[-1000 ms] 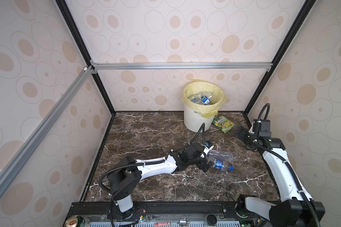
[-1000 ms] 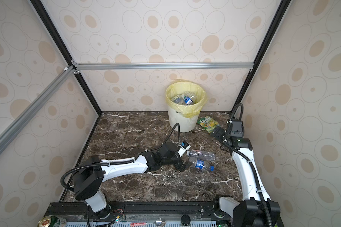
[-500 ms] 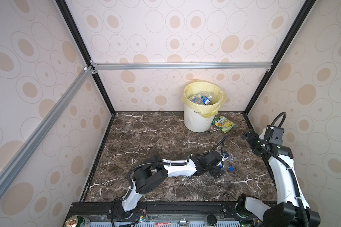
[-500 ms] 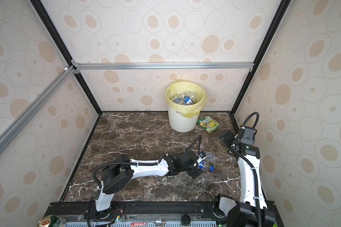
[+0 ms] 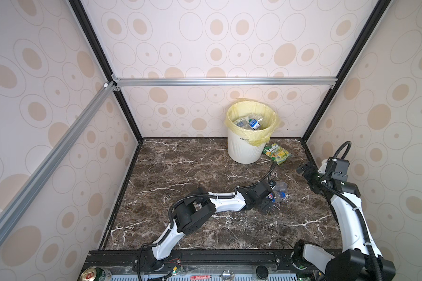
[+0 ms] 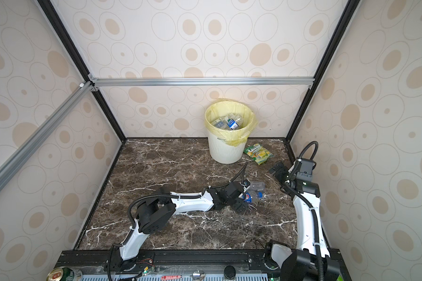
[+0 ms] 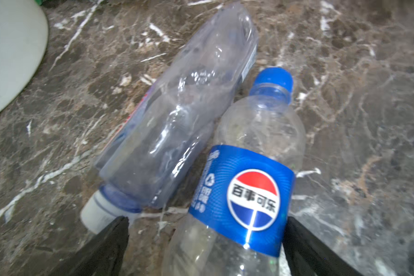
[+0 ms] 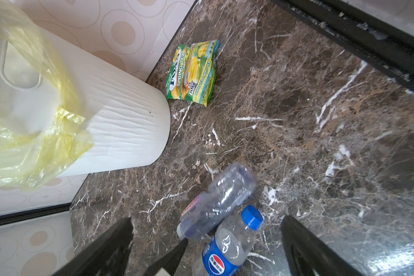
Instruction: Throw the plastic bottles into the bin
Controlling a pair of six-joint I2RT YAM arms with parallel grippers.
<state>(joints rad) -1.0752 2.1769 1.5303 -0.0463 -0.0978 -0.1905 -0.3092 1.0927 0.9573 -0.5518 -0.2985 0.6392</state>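
pepsi bottle (image 7: 239, 203) lies within the gaping left hand (image 7: 208, 222) (right hand (image 8: 207, 221) gapes too).

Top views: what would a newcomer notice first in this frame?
The yellow-lined white bin stands at the back, with bottles already inside it. Mid-floor, the left gripper is open, its jaws on either side of a Pepsi bottle that lies beside a crushed clear bottle. A green snack packet lies on the floor next to the bin.
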